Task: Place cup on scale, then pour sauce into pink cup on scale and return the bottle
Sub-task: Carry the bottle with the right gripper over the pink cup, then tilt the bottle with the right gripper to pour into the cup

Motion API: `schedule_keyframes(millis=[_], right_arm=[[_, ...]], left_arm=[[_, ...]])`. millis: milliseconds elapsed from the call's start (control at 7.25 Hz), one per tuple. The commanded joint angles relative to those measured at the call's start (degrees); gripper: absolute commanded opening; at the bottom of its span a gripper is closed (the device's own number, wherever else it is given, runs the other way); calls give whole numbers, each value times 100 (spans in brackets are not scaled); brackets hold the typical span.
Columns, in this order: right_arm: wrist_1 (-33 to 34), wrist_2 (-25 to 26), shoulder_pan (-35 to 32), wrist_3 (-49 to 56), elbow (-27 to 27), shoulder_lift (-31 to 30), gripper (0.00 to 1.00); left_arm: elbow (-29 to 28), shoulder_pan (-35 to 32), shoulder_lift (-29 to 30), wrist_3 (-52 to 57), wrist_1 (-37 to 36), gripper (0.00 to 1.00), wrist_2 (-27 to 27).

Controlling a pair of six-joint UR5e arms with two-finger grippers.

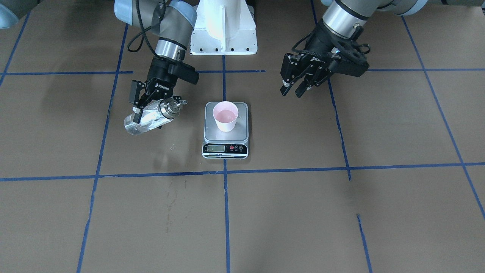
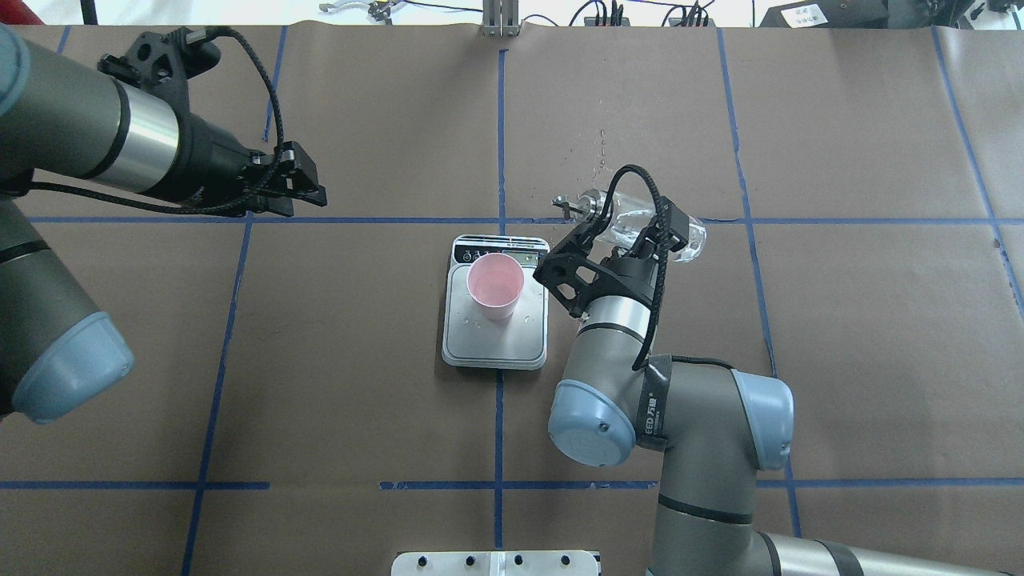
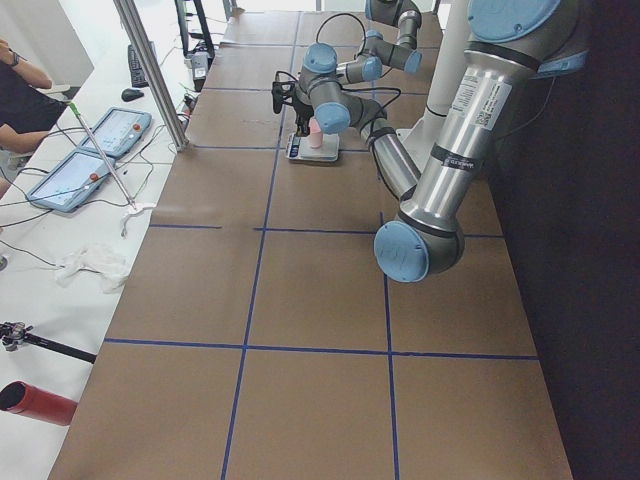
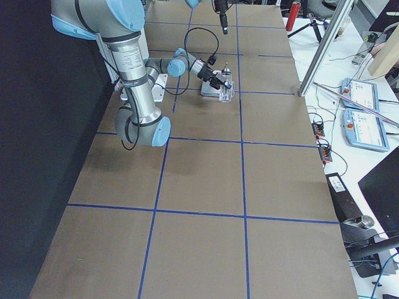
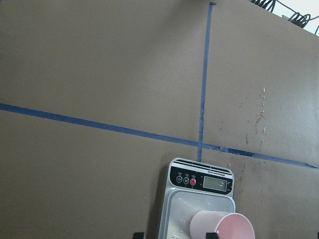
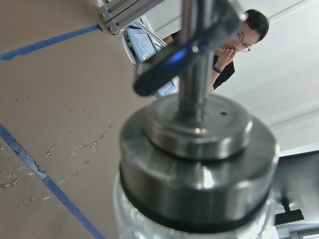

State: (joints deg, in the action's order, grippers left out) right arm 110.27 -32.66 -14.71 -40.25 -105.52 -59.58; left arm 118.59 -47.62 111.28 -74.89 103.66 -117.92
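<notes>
While the right gripper (image 1: 146, 109) clamps its glass body, the bottle (image 1: 137, 123) hangs above the table (image 1: 341, 212) just beside the scale (image 1: 212, 132), clear of the plate. Count them up: one bottle, one cup (image 1: 226, 116), one scale, two grippers. The bottle's long axis is tipped almost level, with the pourer cap (image 1: 169, 107) aimed toward the scale and the base swung away from it. And what a look at it: clear glass, a dark collar, and shiny metal up top that fills the right wrist view. The pale pink cup stands upright on the silver plate, mouth up, pink inside. Droplets (image 2: 480, 324) speckle the table beside the scale. Over on the other side, the left gripper (image 1: 291, 91) hovers well apart from the scale, fingers spread, nothing between them.
</notes>
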Motion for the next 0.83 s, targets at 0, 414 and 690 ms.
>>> schedule_keyframes(millis=[0, 414, 690], right_arm=[[30, 436, 197, 497, 215, 43, 0], [731, 855, 232, 2083, 242, 200, 0], [750, 981, 223, 2512, 268, 210, 0]], left_arm=[[86, -168, -290, 560, -13, 50, 5], [112, -195, -405, 748, -21, 50, 14], [112, -195, -414, 748, -30, 50, 14]])
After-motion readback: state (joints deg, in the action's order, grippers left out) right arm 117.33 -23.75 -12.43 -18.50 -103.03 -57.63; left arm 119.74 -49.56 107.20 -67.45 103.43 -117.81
